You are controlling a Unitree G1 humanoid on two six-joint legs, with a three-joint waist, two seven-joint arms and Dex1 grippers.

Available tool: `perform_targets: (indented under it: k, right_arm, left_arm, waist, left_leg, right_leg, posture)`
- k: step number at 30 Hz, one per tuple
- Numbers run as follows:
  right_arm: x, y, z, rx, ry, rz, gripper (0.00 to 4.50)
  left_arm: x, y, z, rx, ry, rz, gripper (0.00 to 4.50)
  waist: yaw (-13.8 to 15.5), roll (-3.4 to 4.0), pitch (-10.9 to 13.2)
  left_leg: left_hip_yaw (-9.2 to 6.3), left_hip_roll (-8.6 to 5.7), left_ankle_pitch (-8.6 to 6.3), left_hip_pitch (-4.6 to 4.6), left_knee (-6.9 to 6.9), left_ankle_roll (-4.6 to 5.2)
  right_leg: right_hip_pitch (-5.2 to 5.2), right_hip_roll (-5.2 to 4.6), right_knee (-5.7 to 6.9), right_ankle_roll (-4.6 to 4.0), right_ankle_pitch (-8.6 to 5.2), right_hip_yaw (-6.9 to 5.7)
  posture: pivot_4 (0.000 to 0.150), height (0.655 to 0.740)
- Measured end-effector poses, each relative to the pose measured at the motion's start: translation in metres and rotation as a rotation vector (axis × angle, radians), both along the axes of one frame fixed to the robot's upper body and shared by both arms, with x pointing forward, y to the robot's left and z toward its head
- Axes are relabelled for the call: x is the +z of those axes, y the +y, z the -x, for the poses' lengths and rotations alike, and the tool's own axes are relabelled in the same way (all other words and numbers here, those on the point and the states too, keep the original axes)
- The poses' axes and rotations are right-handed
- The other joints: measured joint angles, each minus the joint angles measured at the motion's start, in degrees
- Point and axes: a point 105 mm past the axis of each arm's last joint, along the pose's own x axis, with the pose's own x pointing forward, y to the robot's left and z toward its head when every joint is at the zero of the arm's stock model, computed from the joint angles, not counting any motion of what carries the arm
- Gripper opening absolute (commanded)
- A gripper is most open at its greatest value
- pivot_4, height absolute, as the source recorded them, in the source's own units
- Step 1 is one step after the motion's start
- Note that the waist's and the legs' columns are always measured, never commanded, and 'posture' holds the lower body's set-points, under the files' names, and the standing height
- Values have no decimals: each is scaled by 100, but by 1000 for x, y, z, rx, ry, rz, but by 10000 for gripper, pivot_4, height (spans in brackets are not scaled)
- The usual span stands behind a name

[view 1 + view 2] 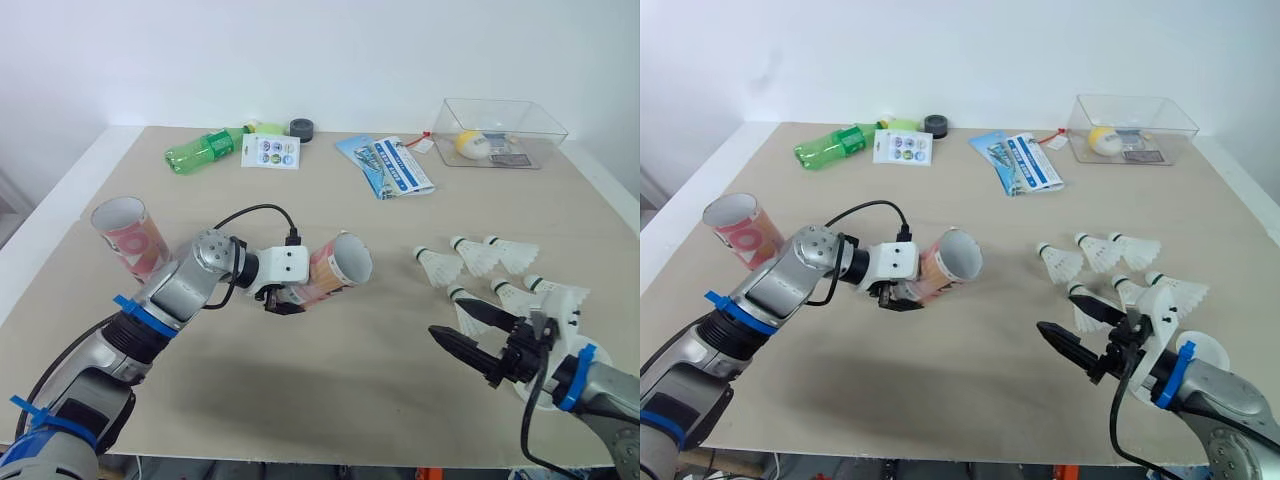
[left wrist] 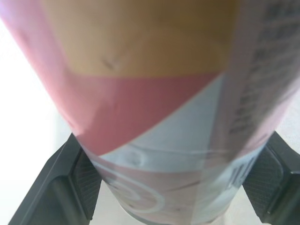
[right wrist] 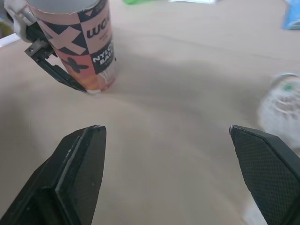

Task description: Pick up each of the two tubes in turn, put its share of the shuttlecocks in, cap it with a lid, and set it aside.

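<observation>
One tube (image 1: 340, 265) in L gripper (image 1: 285, 300), bare table (image 1: 380, 345) toward spread R gripper (image 1: 446, 316)

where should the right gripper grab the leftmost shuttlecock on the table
Take the leftmost shuttlecock by its rounded cork tip, probably from above, the open right gripper spanning the cork crosswise. It lies on its side, cork toward the held tube, feather skirt toward the other shuttlecocks, so the cork end is the firm, unobstructed part.

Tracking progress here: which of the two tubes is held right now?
The tube nearer the shuttlecocks, clamped between the jaws of the left gripper; the other tube, far left, sits ungripped.
</observation>
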Motion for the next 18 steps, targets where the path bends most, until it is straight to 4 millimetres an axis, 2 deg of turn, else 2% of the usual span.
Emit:
perform_targets:
  k: [4, 8, 13, 18]
  right_arm:
    - [-3, -12, 12, -42, 61, -7, 45000]
    - [-10, -16, 16, -78, 101, -8, 45000]
    - [-22, -15, 10, -123, 100, 20, 45000]
    - [-32, -9, -8, -153, 90, 12, 45000]
  left_arm:
    - [0, -3, -5, -28, -6, -1, 37363]
    - [1, -4, -9, -46, -11, -7, 37363]
    - [2, -7, -10, -63, 5, -6, 37363]
    - [2, -12, -9, -79, 3, 2, 37363]
  waist:
    - [20, -1, 0]
    - [10, 1, -1]
    - [15, 1, -1]
    - [27, 2, -1]
  left_leg:
    - [-5, -3, 3, -1, 0, 5]
    - [-2, -4, 3, -2, -1, 5]
    - [-6, -6, 3, -7, -2, 5]
    - [-7, -13, 3, -12, -1, 5]
  right_leg:
    - [4, 0, -2, -1, 0, -1]
    - [4, -1, -3, 0, 0, 1]
    - [3, -3, -6, 2, -2, -2]
    - [2, -10, -7, 5, -4, -2]
  posture:
    - [1500, 7400]
    - [1500, 7400]
    - [1500, 7400]
    - [1500, 7400]
